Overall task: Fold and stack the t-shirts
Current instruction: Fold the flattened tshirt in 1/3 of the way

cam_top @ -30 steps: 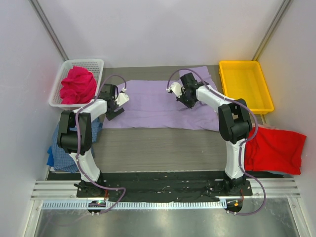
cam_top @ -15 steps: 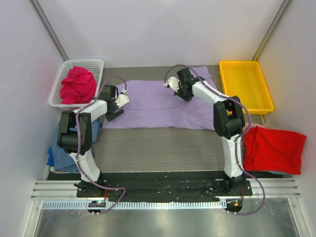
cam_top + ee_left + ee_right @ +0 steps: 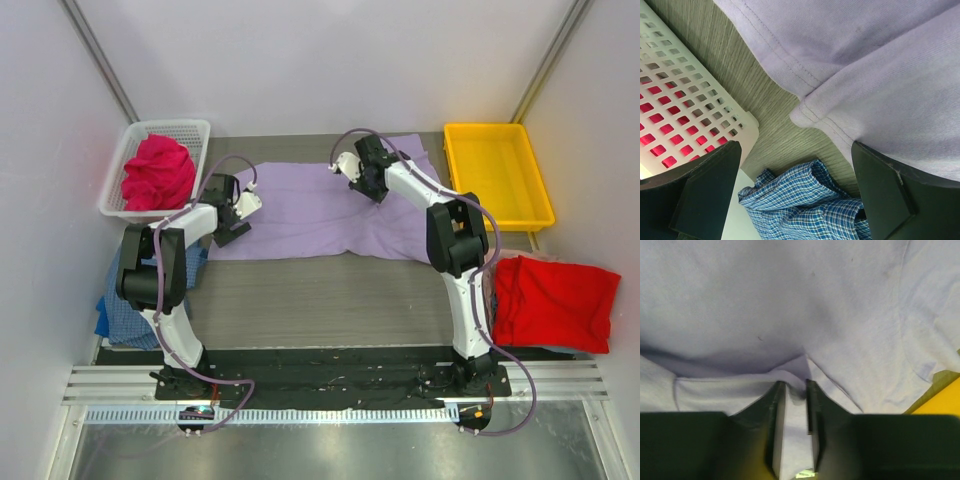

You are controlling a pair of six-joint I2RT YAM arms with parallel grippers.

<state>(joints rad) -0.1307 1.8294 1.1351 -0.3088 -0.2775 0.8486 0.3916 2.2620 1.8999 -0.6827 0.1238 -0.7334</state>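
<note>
While the lavender shirt (image 3: 300,215) lies spread across the tabletop (image 3: 330,290) between basket (image 3: 170,124) and tray (image 3: 497,175), the right jaws are almost closed, pinching a raised fold of it near its far edge. The left jaws gape wide, holding nothing, over its left hem corner, near the checked shirt (image 3: 805,205).
</note>
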